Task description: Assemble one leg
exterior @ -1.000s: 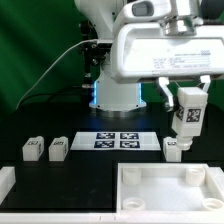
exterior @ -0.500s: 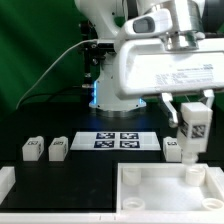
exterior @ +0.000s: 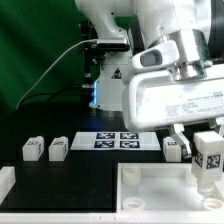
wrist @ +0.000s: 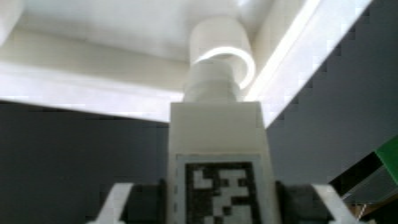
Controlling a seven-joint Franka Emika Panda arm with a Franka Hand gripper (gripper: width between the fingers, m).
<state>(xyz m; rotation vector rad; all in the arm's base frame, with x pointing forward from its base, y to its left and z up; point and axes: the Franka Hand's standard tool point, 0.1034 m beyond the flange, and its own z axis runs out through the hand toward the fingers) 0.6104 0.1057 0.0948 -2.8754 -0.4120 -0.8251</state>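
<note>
- The leg point(exterior: 210, 160) is our subject; from the exterior view's left, two spare legs point(exterior: 30, 150) lie well apart from it.
- The marker board point(exterior: 118, 141) sits mid-table, a third spare leg point(exterior: 172, 148) just beside it.
- Rightmost, the gripper point(exterior: 208, 138) clamps the leg upright over a corner of the tabletop point(exterior: 150, 195).
- We judge placement is in hand: next, lower it straight into that corner.

The gripper point(wrist: 217, 208) clamps the leg point(wrist: 217, 120) between both fingers point(wrist: 121, 204). A marker tag point(wrist: 219, 195) faces the camera. The leg's rounded end sits over the white tabletop point(wrist: 98, 85), near its raised wall.
</note>
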